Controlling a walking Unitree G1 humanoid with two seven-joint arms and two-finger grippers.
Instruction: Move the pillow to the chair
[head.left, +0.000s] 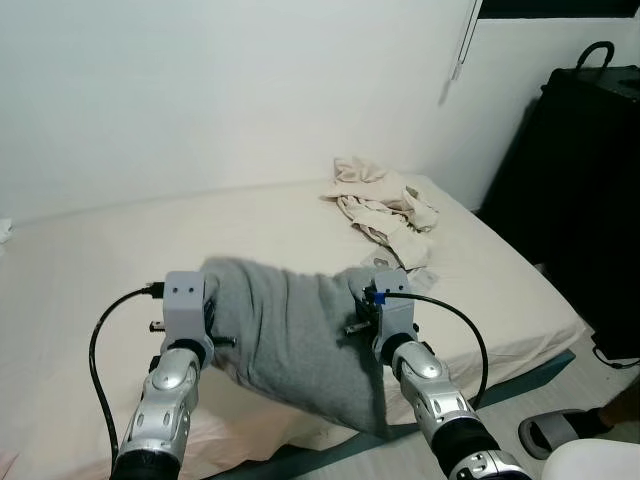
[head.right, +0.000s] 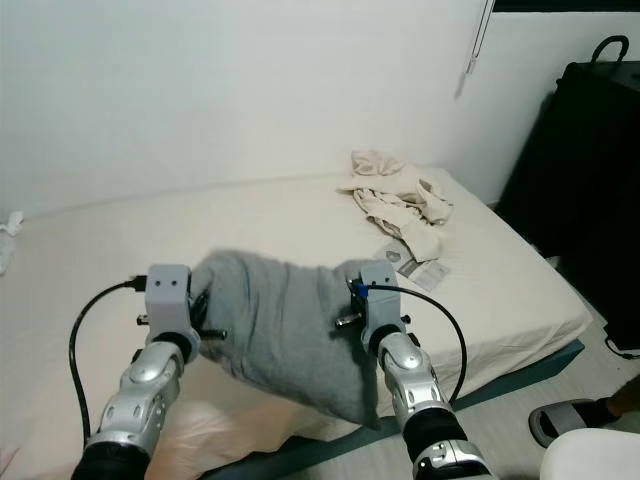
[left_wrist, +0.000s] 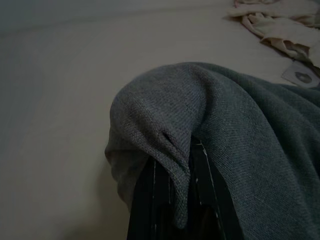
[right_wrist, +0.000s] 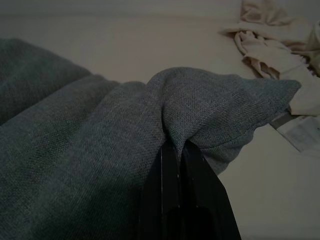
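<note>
A grey fabric pillow (head.left: 290, 335) hangs between my two arms above the near edge of the bed, its lower corner drooping toward the floor. My left gripper (head.left: 212, 322) is shut on the pillow's left corner; in the left wrist view the cloth (left_wrist: 165, 125) folds over the black fingers (left_wrist: 165, 200). My right gripper (head.left: 358, 300) is shut on the pillow's right corner, and the right wrist view has the fabric (right_wrist: 210, 110) pinched between the two fingers (right_wrist: 175, 190).
The bed (head.left: 100, 260) with a cream sheet spreads ahead. Crumpled beige cloth (head.left: 385, 205) and a small packet (head.right: 425, 272) lie at its far right. A black case (head.left: 580, 180) stands at the right wall. A slipper (head.left: 555, 430) lies on the floor.
</note>
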